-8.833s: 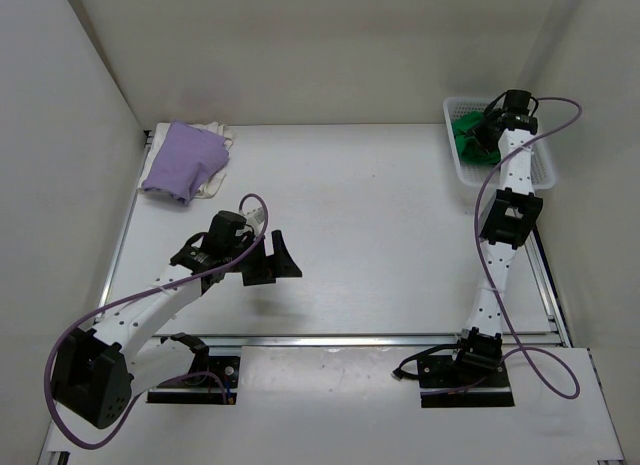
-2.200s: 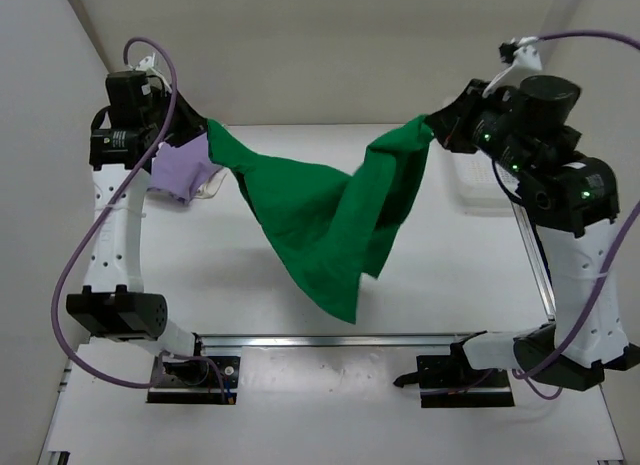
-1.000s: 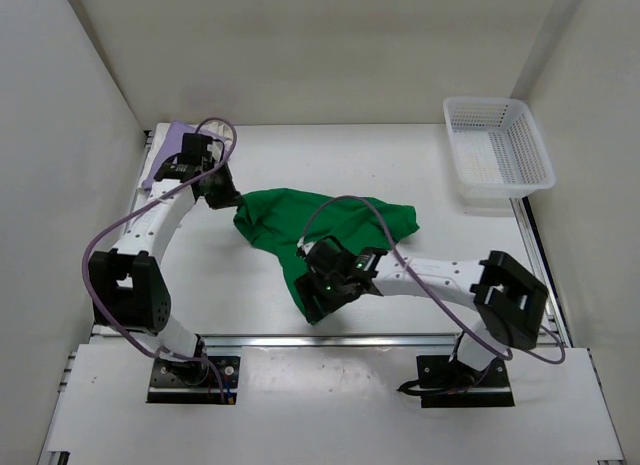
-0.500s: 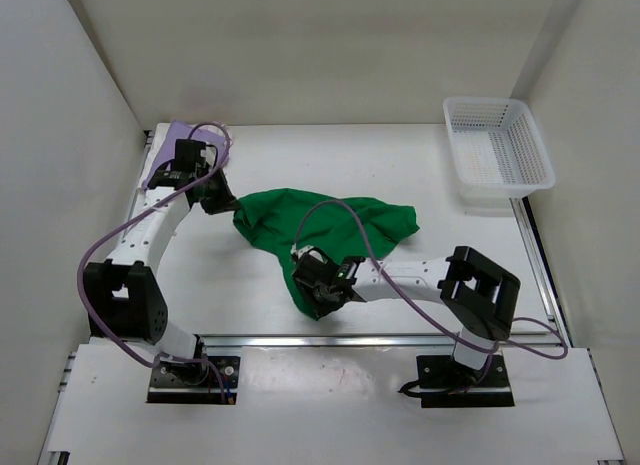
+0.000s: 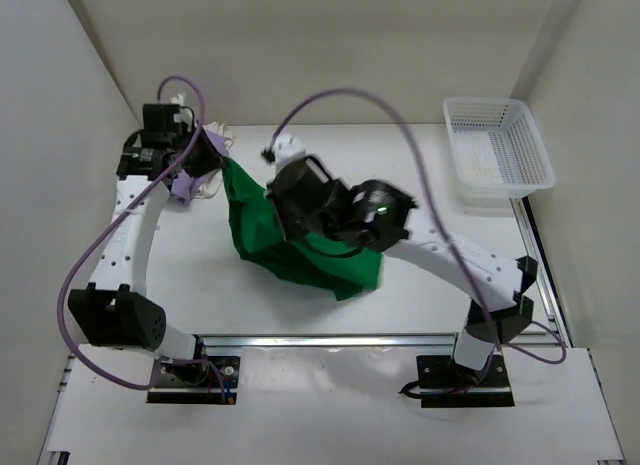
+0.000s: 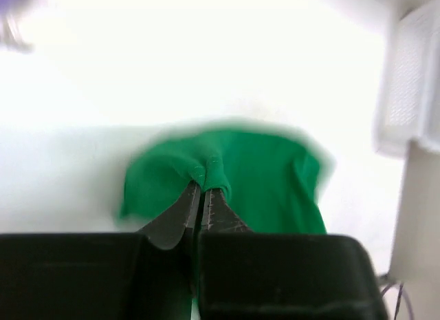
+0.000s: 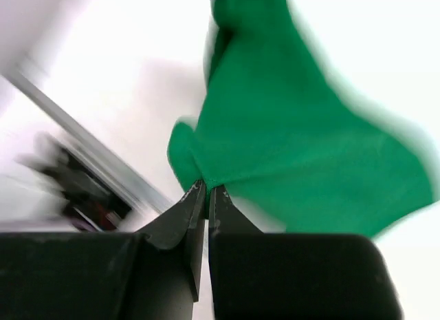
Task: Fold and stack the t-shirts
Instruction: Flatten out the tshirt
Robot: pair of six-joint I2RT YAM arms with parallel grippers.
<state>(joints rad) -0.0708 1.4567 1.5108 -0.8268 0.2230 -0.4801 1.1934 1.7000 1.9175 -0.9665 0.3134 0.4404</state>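
Bright green cloth t-shirt (image 5: pixel 300 265) hangs between both arms over the white tabletop (image 5: pixel 190 275); they look to be spreading it for a fold. Right end effector (image 7: pixel 204 190) is clenched on a bunched edge, its own arm hiding that grip from above. Farther back, the left end effector (image 6: pixel 203 189) pinches another edge. Beyond it, the lavender-purple cloth shirt (image 5: pixel 182 188) is mostly covered. Both wrist views are blurred.

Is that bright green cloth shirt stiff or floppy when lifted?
Probably floppy: the bright green cloth t-shirt sags in folds between the left gripper and right gripper. Likely light too, since two small fingertip pinches hold it up.
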